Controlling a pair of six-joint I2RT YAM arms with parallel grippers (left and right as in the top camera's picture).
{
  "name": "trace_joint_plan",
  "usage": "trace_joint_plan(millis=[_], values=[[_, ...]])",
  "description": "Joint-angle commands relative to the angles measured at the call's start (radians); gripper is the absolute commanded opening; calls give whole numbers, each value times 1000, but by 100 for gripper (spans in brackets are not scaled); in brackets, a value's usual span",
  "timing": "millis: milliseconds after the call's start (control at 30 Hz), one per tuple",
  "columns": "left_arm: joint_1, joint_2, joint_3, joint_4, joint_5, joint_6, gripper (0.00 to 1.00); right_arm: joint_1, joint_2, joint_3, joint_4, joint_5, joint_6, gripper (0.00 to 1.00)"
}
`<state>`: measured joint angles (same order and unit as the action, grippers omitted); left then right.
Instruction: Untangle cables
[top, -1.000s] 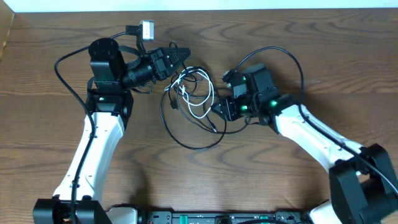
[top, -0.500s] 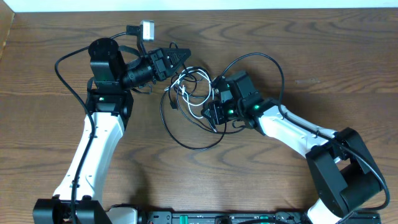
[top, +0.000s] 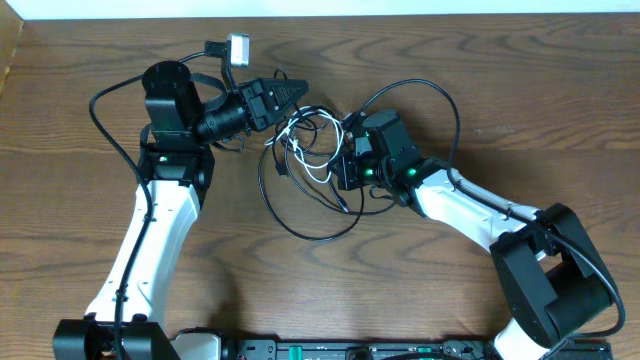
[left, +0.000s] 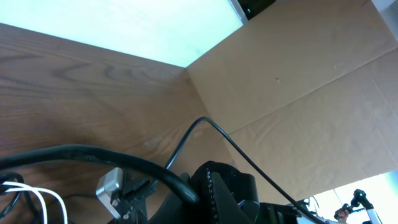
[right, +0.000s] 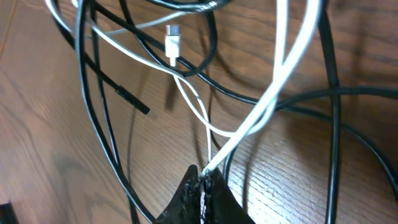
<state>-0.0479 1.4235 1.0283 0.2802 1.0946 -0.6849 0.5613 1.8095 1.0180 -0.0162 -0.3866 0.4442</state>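
I see the cables (top: 303, 140) lying as a loose tangle of loops on the table (top: 520, 80) between my two arms. My right gripper (right: 204, 179) is clamped on the white cable (right: 264, 106). My left gripper (top: 297, 90) sits closed at the tangle's upper left, though I can't make out whether it pinches a strand.

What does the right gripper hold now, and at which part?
The right gripper pinches the white cable along its cord, away from its plug.
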Motion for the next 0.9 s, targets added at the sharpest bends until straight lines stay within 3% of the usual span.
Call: trace_joint_plan(millis=[0,133,233,400,600,867], values=[[-4,-6,11,0,20,17,7,-34,-4,11,-38,31,37,1],[-3,-6,11,-29,20,26,8,-69,-42,11,-97,31,26,2],[-3,-6,11,-32,20,26,8,-71,-44,11,-100,24,22,28],[-3,-6,11,-32,20,26,8,-52,-43,11,-85,22,23,43],[-4,-6,11,-32,21,26,8,-27,-42,11,-49,67,51,50],[-4,-6,11,-32,21,25,8,-5,-40,11,-48,160,22,47]])
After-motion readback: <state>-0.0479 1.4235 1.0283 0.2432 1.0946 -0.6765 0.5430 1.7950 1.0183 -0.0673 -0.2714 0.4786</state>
